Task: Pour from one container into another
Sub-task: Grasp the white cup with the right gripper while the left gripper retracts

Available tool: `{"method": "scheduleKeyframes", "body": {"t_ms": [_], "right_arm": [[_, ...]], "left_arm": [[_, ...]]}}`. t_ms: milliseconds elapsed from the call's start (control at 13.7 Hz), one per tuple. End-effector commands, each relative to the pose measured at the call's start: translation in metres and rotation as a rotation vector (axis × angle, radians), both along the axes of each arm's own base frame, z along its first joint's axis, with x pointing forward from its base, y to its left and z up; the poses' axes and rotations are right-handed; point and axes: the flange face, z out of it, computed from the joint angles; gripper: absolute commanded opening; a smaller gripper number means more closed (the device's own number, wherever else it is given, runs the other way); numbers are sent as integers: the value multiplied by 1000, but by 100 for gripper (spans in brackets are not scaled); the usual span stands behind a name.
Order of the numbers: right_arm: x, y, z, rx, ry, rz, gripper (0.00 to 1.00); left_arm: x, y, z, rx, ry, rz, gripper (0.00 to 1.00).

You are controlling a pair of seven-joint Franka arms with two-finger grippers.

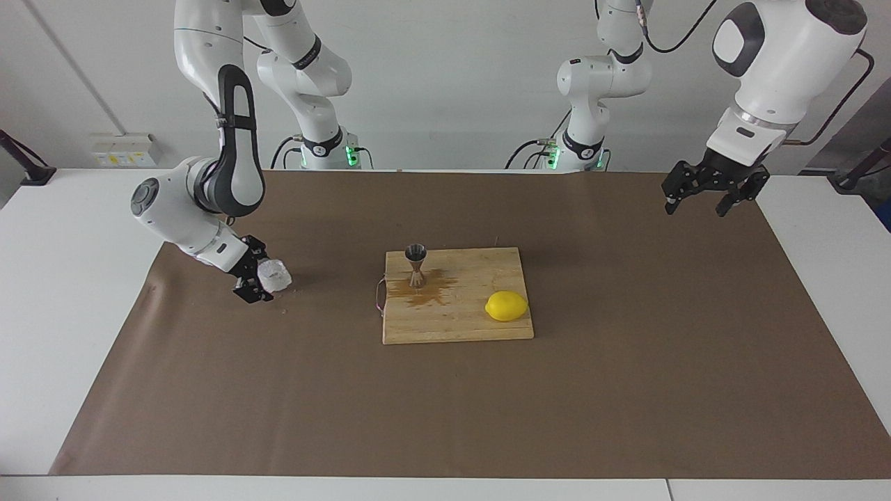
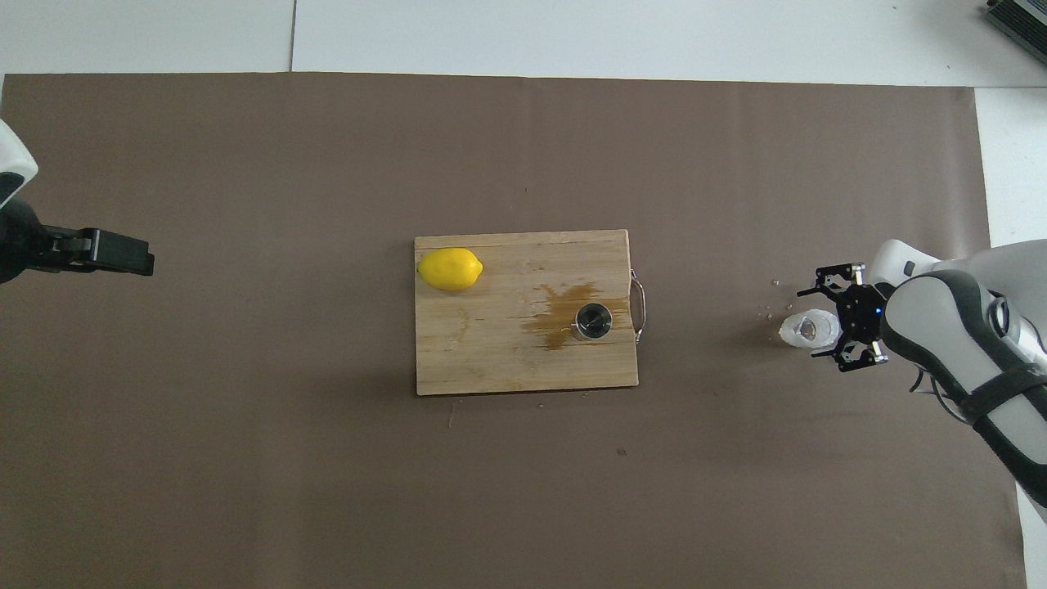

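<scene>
The translucent crinkled cup (image 1: 275, 276) rests on the brown paper toward the right arm's end of the table, and also shows in the overhead view (image 2: 803, 328). My right gripper (image 1: 259, 273) is low at the cup, fingers spread wider than it, one on each side; it also shows in the overhead view (image 2: 822, 323). The steel jigger (image 1: 416, 264) stands upright on the wooden cutting board (image 1: 459, 323), in a brown wet stain (image 2: 560, 315). From above the jigger (image 2: 593, 321) looks dark inside. My left gripper (image 1: 699, 203) waits open and empty, high over the paper's edge at the left arm's end.
A yellow lemon (image 1: 506, 306) lies on the board toward the left arm's end, also seen from above (image 2: 449, 269). The board has a metal handle (image 2: 639, 307) on the side toward the cup. A few small droplets (image 2: 769, 311) lie on the paper by the cup.
</scene>
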Motion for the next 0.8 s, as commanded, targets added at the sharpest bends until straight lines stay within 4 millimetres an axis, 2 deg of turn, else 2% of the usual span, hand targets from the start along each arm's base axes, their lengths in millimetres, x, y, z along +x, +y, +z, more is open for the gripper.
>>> {"method": "scheduleKeyframes", "body": {"t_ms": [0, 73, 146, 219, 291, 364, 510, 729], "right_arm": [[-5, 5, -3, 32, -19, -11, 100], [-5, 4, -2, 32, -23, -15, 99], [-4, 5, -2, 31, -25, -12, 89], [-4, 4, -2, 31, -24, -15, 62], [-4, 4, -2, 31, -24, -16, 16], [-5, 3, -2, 33, -23, -22, 0], [-4, -2, 2, 44, -32, -42, 0], [1, 9, 13, 64, -43, -74, 0]], "left_arm": [[-8, -2, 21, 26, 61, -27, 100], [-10, -5, 17, 24, 60, -28, 100], [-11, -1, 10, 24, 65, -15, 100], [-11, -2, 11, 24, 56, -14, 100], [-12, -2, 12, 24, 54, -14, 100], [-12, -3, 12, 24, 54, -16, 100], [-12, -7, 12, 23, 51, -22, 100], [-11, -8, 12, 22, 45, -25, 100]]}}
